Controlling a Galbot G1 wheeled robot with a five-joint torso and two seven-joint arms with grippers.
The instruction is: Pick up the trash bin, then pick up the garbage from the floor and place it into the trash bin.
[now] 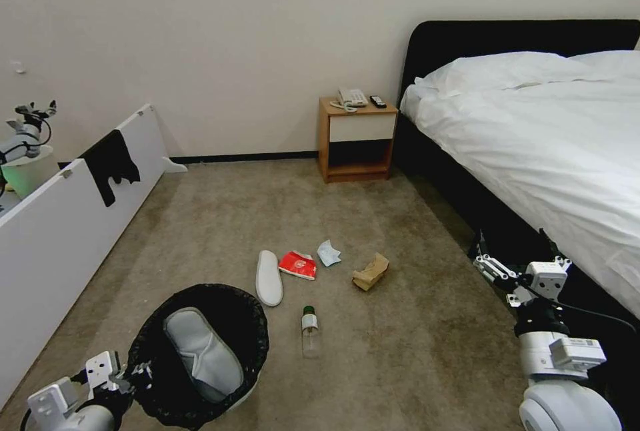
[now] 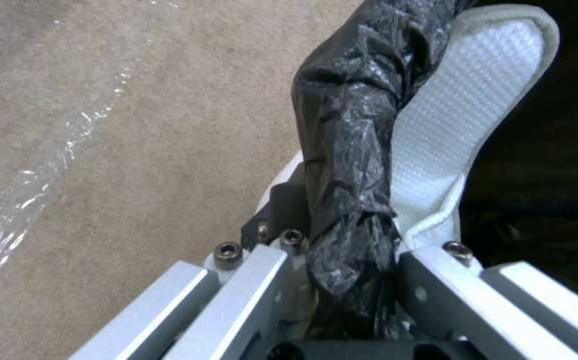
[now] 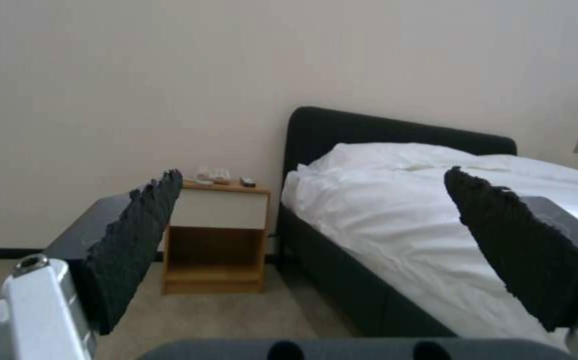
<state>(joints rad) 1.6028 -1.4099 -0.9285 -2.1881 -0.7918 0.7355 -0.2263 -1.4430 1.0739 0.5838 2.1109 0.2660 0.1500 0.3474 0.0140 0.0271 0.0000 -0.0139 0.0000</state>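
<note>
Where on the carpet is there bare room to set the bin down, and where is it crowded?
Bare carpet lies between the clear bottle and the right gripper, and before the nightstand. Crowded: white slipper, red packet, mask, brown paper bag.

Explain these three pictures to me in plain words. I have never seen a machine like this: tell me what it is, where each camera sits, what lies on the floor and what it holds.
This is a wheeled robot with two arms. The wide picture comes from its head, looking down at the carpeted floor. The other two come from cameras on its wrists.

The left gripper is shut on the rim of the trash bin, a white bin lined with a black bag; a white slipper already lies inside. The left wrist view shows that grip up close.

The right gripper hangs open and empty beside the bed.

On the floor lie another slipper, a red packet, a pale-blue mask, a brown paper bag and a clear bottle.
</note>
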